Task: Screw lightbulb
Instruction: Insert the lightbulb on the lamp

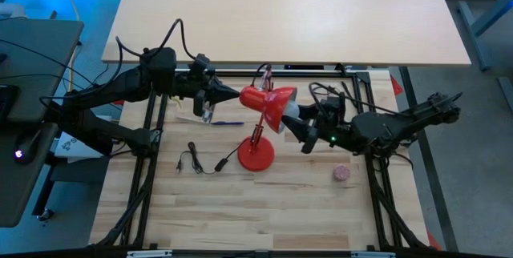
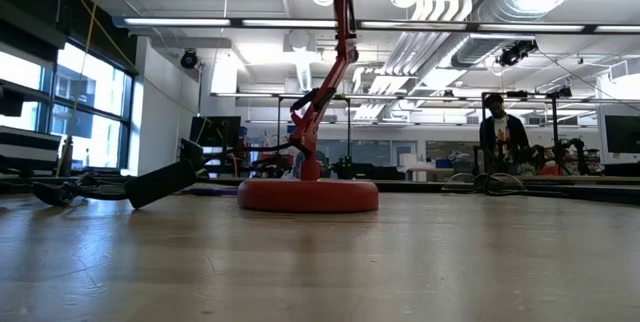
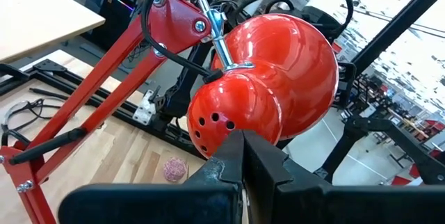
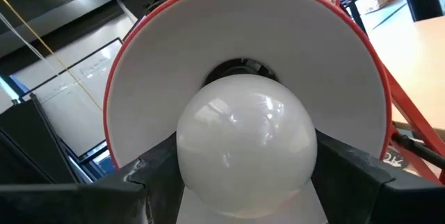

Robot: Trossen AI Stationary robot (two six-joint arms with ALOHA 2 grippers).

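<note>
White lightbulb [image 4: 247,147] held in the right end effector [image 4: 243,175], in front of the red lamp's [image 1: 268,114] open shade.

Both dark fingers [image 4: 361,168] of the right end effector are spread partway and press the bulb's 2 sides, with the round glass toward the camera and the shade's white inside just behind it. From above, the right end effector [image 1: 307,132] sits at the shade's mouth near the middle of the wooden table [image 1: 264,210]. On the opposite side, the left end effector [image 1: 231,94] is fully closed, its tips against the narrow rear of the shade, gripping nothing visible. A small pink ball [image 1: 342,173] lies on the table near the right arm, and a black cord [image 1: 204,162] lies beside the lamp's round base.
</note>
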